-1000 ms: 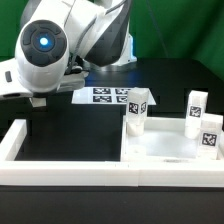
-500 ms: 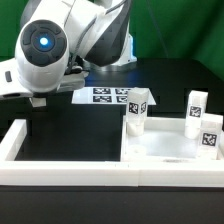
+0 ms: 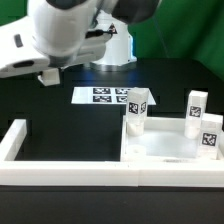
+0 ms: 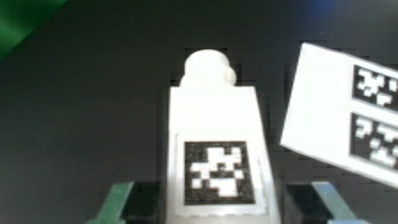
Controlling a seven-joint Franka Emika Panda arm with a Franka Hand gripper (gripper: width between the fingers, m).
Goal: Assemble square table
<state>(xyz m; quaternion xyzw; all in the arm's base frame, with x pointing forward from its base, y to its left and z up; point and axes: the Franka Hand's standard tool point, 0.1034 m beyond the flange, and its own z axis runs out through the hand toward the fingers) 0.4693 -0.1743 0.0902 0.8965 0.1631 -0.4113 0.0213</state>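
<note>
White leg blocks point(image 3: 137, 108): 3 on the slab point(image 3: 165, 152), apparently 1 point(image 4: 217, 150) between fingers point(image 4: 125, 203)

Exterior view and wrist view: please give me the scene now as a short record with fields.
gripper: closed on one leg, one finger on each side of it
held leg: white block with a black-white tag and a rounded tip, above the black table
marker board: flat on the table
tabletop: lies in the corner of the white border wall
legs on tabletop: three upright, one toward the exterior view's left, two toward its right
</note>
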